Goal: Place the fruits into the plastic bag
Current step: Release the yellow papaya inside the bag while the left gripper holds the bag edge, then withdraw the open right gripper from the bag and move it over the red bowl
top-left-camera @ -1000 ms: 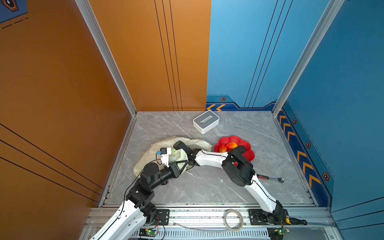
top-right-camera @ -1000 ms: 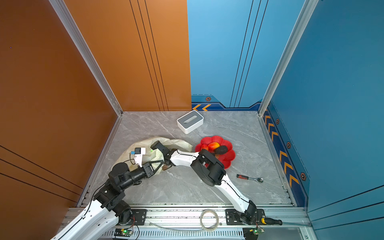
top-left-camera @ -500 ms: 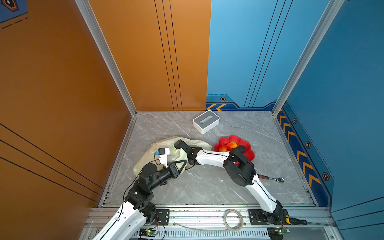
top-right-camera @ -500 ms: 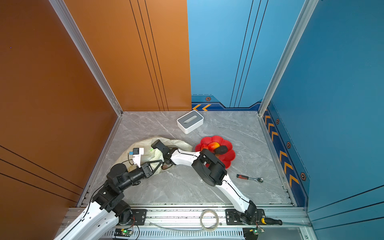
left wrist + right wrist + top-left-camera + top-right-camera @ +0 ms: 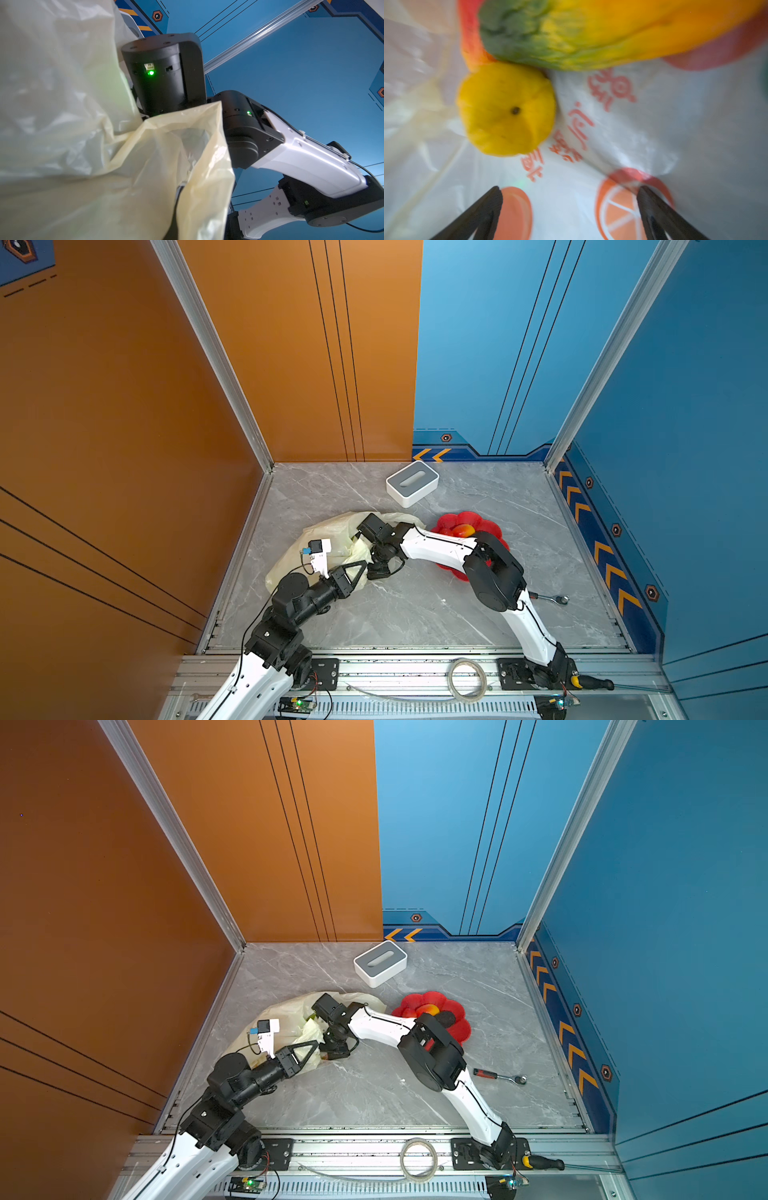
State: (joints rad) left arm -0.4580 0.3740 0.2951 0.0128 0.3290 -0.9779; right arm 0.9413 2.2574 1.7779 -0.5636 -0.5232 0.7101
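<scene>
The cream-yellow plastic bag (image 5: 332, 539) lies left of centre in both top views. My left gripper (image 5: 362, 567) is shut on the bag's edge and holds it up; in the left wrist view the bag film (image 5: 187, 166) folds over the jaws and hides them. My right gripper (image 5: 570, 193) is open inside the bag with nothing between its fingers. Ahead of it lie a yellow pear-like fruit (image 5: 506, 110) and a red-yellow-green mango (image 5: 591, 31). Another mango (image 5: 463, 529) and a dark avocado (image 5: 446, 1017) sit in the red flower dish (image 5: 498, 539).
A white-and-grey box (image 5: 412, 483) stands at the back, behind the bag. A ratchet wrench (image 5: 548, 597) lies on the floor right of the right arm's elbow (image 5: 494, 576). A roll of tape (image 5: 467, 680) rests on the front rail.
The right wrist has shifted slightly at the bag's mouth and the left arm has moved a little to the left. Both grippers keep their state.
</scene>
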